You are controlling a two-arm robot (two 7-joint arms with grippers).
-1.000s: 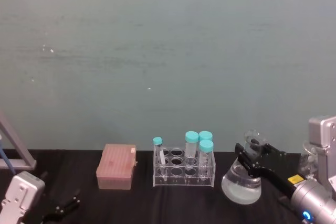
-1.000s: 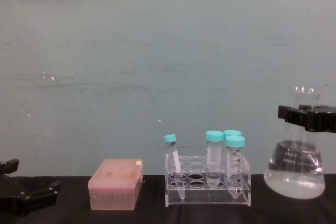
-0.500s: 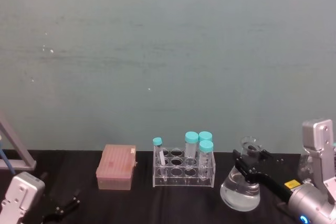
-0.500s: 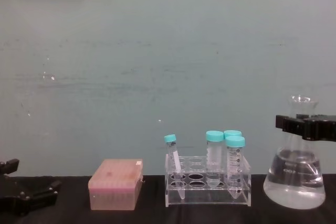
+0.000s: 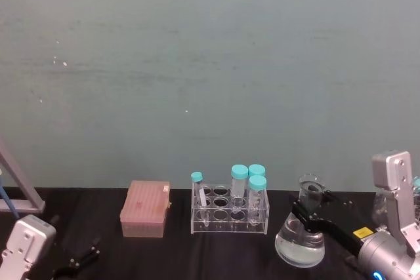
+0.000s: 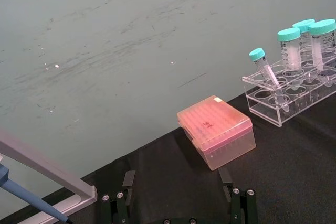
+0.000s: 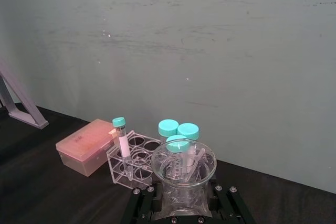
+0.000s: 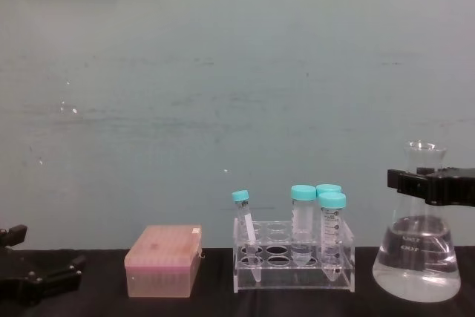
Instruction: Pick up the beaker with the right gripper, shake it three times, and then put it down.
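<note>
**Neck clamped, axis upright**

Head view: my right gripper (image 5: 307, 209) is clasping the conical flask (image 5: 300, 244) by its neck, at 3 o'clock from the tube rack (image 5: 230, 213).

Chest view: its long axis is pointing to 12 o'clock. Its base is sitting low by the tabletop (image 8: 215, 306), and I cannot tell whether it is touching.

Left wrist view: my left gripper (image 6: 178, 208) is idling with fingers spread, away at the flask's 9 o'clock.

A scuffed pale teal wall (image 5: 210, 63) rises behind the black tabletop (image 5: 216, 254).

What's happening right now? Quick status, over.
Right gripper shut on beaker neck. Left gripper open, parked low left. Beaker upright, tube rack beside it, not touching.
</note>
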